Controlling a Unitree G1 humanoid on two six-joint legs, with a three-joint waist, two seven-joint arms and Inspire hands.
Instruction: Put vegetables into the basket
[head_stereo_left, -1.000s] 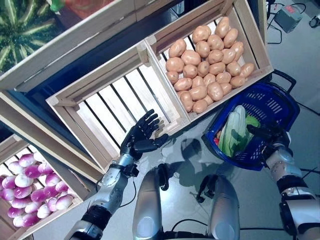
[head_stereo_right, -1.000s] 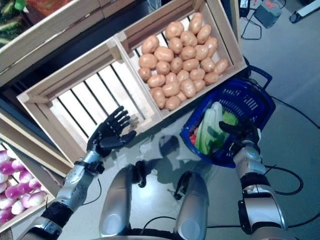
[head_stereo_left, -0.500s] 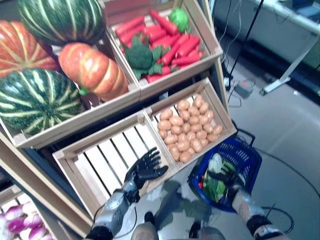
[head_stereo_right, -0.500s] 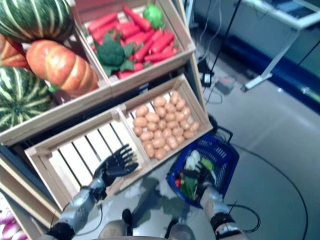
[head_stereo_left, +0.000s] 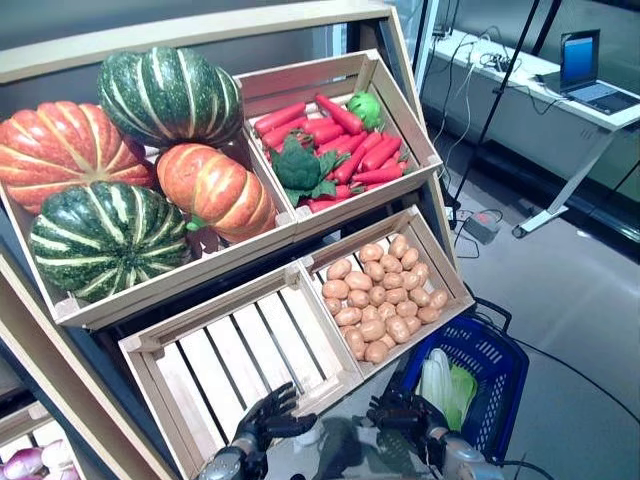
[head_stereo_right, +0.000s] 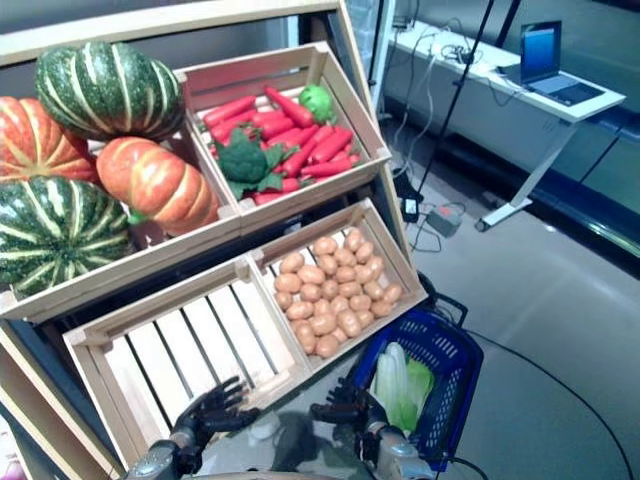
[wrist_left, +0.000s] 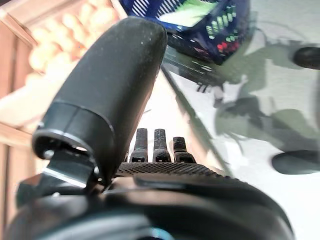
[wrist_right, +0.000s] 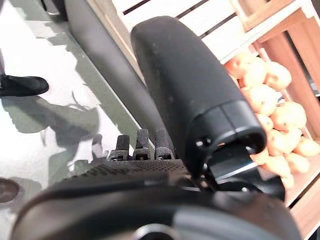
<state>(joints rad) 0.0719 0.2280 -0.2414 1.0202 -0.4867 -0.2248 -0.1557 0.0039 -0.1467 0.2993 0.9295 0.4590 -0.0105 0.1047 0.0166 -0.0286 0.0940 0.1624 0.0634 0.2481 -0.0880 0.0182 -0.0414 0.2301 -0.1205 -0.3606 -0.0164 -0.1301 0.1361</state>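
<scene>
Right hand (head_stereo_left: 405, 415) at frame bottom, fingers spread, empty, just left of blue basket (head_stereo_left: 497, 375) w/ pale greens (head_stereo_left: 440, 385) inside. Left hand (head_stereo_left: 265, 420) also open, empty, at edge of empty slatted crate (head_stereo_left: 240, 365). Potatoes (head_stereo_left: 378, 297) mid-right, carrots (head_stereo_left: 335, 135) upper centre, pumpkins (head_stereo_left: 130, 170) upper left; grey floor, desk w/ laptop (head_stereo_left: 585, 65) upper right. Vs 1 s ago: right hand has moved left away from basket, camera tilted up

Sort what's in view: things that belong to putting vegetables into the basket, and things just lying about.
Belongs:
blue basket holding a pale cabbage
potatoes
carrots
broccoli
left hand, right hand, both empty

Lying about:
pumpkins
empty crate
laptop
</scene>
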